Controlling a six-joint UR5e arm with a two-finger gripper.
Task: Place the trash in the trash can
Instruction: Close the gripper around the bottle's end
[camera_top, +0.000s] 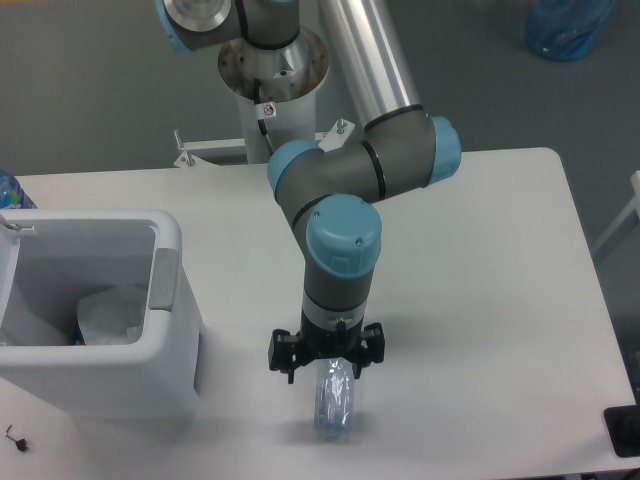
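Bottle (334, 405) on the white table (480, 300), lying flat near the front edge, its long axis running away from the camera, and only the lower clear part showing. Any label on it is hidden under the tool, so no writing can be read there. Right over its upper end sits the gripper (327, 362), pointing straight down, black fingers (283, 358) spread apart. The jaws stand wide; the left pad does not touch the bottle, but whether the right one does cannot be told from this angle.

Off to the left, well apart from the bottle, the trash can (172, 300) stands on the table, white and boxy with a thick rim and a grey tab on its right wall. Inside it lies a pale, crumpled clear piece (108, 312), with a touch of blue beside it.

Up on the arm (345, 190), grey links and light-blue caps; a small round sticker (268, 109) with red on it shows on the base column, too small to read.
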